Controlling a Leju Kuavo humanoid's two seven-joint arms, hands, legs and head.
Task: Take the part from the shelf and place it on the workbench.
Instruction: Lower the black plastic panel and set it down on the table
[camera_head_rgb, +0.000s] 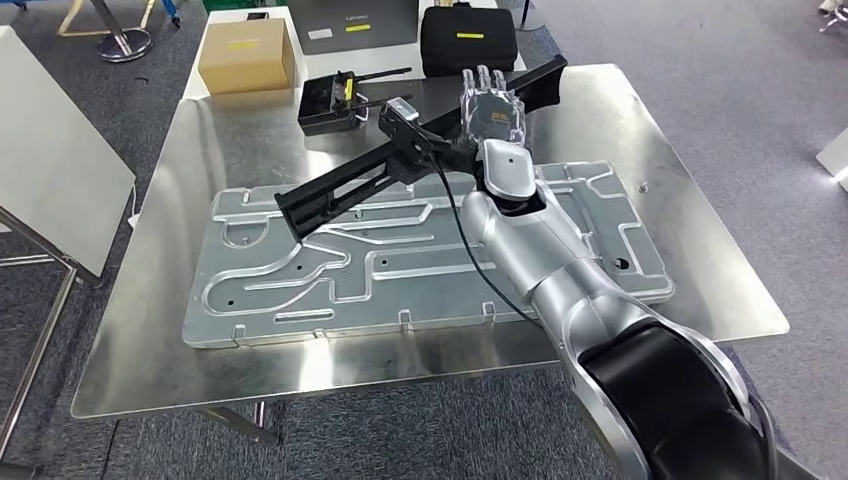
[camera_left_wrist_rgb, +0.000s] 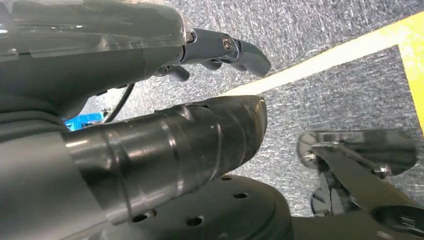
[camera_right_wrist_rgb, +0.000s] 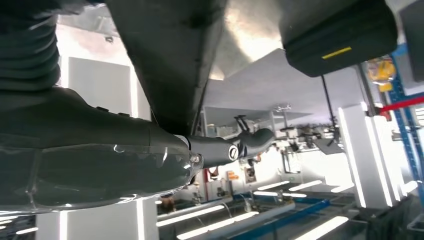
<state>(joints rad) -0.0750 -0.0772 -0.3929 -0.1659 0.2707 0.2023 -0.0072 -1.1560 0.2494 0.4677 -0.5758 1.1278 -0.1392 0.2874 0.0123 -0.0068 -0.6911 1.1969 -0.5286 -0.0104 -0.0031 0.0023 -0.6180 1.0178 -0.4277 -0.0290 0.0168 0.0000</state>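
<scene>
The part (camera_head_rgb: 340, 185) is a long black bracket lying slantwise across the grooved silver plate (camera_head_rgb: 300, 290) on the steel workbench (camera_head_rgb: 700, 250). Its far end reaches toward the black case. My right hand (camera_head_rgb: 490, 110) lies over the part's far half with its fingers (camera_head_rgb: 485, 76) stretched straight. Up close, the part's dark face (camera_right_wrist_rgb: 170, 55) runs beside the palm and one finger (camera_right_wrist_rgb: 245, 145) points past it without curling round. My left hand (camera_left_wrist_rgb: 150, 45) hangs beside my body above the carpet, holding nothing, fingers (camera_left_wrist_rgb: 235, 50) loosely apart.
At the bench's far edge stand a cardboard box (camera_head_rgb: 245, 55), a black handset with antennas (camera_head_rgb: 330, 100), a grey box (camera_head_rgb: 350, 25) and a black case (camera_head_rgb: 468, 40). A white panel (camera_head_rgb: 50, 150) stands left of the bench. Grey carpet with a yellow line (camera_left_wrist_rgb: 325, 57) surrounds it.
</scene>
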